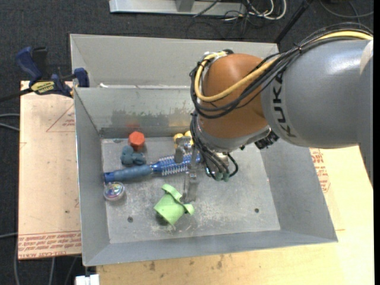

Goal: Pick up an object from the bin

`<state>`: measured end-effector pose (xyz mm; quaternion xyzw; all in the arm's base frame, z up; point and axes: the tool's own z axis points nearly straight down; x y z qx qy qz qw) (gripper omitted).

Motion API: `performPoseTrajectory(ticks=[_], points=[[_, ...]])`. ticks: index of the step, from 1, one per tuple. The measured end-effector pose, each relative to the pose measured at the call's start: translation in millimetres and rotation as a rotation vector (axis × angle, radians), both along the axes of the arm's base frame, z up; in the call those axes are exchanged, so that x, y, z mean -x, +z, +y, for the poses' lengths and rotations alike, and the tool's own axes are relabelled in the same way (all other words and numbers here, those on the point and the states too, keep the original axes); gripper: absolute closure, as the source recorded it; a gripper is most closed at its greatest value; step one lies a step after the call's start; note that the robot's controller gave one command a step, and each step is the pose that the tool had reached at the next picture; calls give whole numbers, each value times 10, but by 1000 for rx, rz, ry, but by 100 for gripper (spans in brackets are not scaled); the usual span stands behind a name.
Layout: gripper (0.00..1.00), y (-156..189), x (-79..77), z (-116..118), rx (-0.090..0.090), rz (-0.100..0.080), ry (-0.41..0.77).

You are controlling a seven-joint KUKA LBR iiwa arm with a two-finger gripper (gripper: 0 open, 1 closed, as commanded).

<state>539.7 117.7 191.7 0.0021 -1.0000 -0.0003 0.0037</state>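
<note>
Grey bin (pixel 261 177) floor, left to right: a silvery ball (pixel 114 192) at nine o'clock, a blue lump (pixel 132 155) and an orange cap (pixel 137 138) towards eleven, and a blue coiled tool (pixel 142 171) across the centre. A crumpled green thing (pixel 169 208) lies at six o'clock, with the jaws just at its three o'clock edge. I cannot tell whether they are spread or pressed together.

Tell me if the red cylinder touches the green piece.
No; the red cylinder lies at the back left beside a blue-grey lump, apart from the green piece nearer the front.
</note>
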Motion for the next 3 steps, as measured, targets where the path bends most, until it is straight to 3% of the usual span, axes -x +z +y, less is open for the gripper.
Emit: performPoseTrajectory(ticks=[1,2,3], points=[[0,-1257,-884,145,-2,-8,184],[100,-1225,-881,139,-1,-8,183],[100,172,-437,312,-2,-15,229]])
